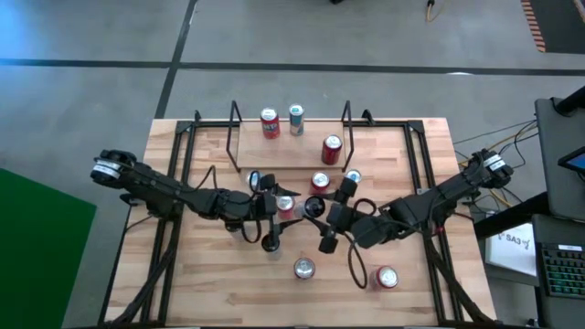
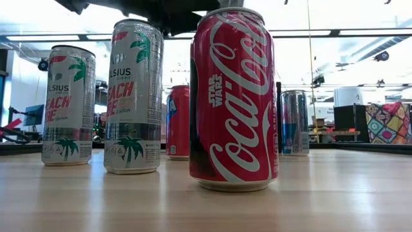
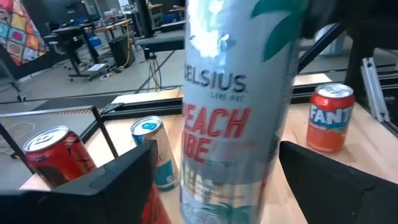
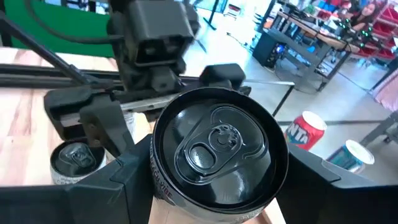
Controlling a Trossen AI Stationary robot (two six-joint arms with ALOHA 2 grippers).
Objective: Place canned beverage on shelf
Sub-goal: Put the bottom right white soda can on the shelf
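Note:
A tall silver Celsius can point(image 4: 214, 155) with a black top sits between the fingers of my right gripper point(image 4: 214, 186), which is shut on it over the middle of the table point(image 1: 322, 213). My left gripper point(image 3: 217, 174) faces it from the table's left side point(image 1: 274, 205). It is open, with one finger on either side of the same can point(image 3: 236, 124). The shelf point(image 1: 283, 153), a narrow black rod rack with a wooden floor, stands at the far edge. Three cans stand upright on its floor point(image 1: 269, 122) point(image 1: 296, 119) point(image 1: 332, 148). My right gripper pinches the can's side wall just under the top rim point(image 4: 158, 177) between its two fingers. They come roughly level from the table's right side, one on each side of the can. The can stands about upright, top up. Its bottom is out of frame.
Loose cans stand around the grippers: a red one point(image 1: 285, 206), others toward the shelf point(image 1: 320, 181), and a silver-topped one point(image 1: 303, 268) and a red Coca-Cola can point(image 2: 234, 96) near the front edge. Larger black frames point(image 1: 178, 183) point(image 1: 422, 174) run along both sides of the table.

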